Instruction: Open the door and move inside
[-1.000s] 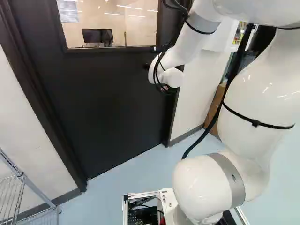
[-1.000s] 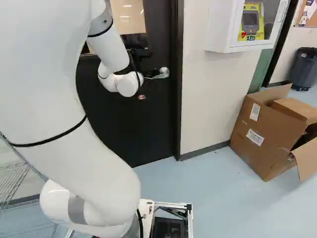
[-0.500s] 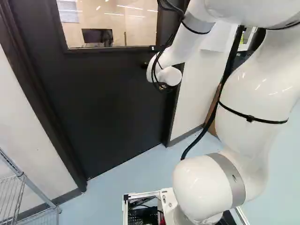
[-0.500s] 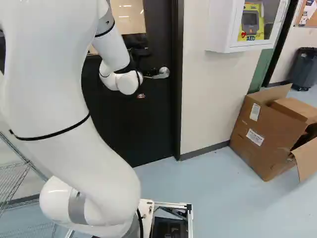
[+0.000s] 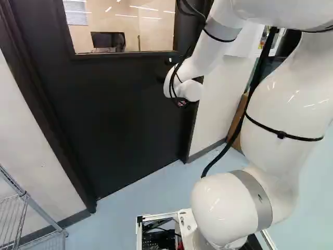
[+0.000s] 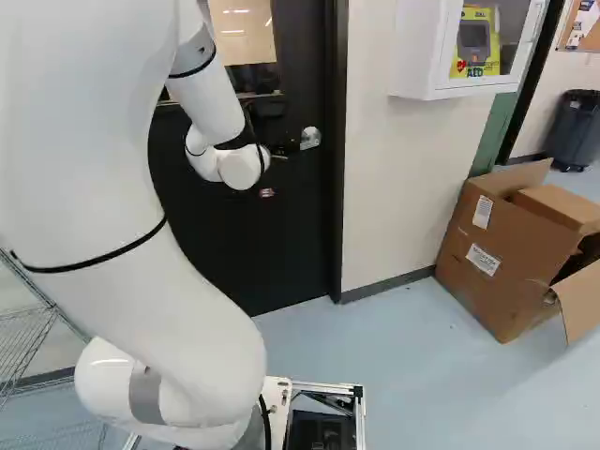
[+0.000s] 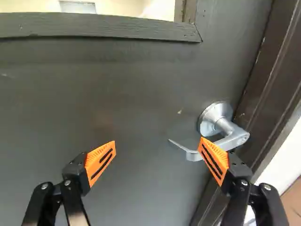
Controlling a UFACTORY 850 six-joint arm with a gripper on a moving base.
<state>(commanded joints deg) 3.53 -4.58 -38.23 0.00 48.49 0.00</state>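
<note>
From the base, a wire shelf [image 5: 25,197] is seen at ten o'clock, floor [image 5: 125,195] between it and the cardboard box [image 6: 497,258] at two. Twelve o'clock is blocked by the shut door [image 5: 114,120]. The gripper [image 6: 283,148] is released, fingers spread; the lever handle [image 7: 228,136], towards its two o'clock, is partly covered by one finger; contact cannot be told.

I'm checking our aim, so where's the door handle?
In the wrist view, the door handle is on the dark door near its frame, partly behind one orange pad of the open tool; in the right base view, right of the wrist.
</note>
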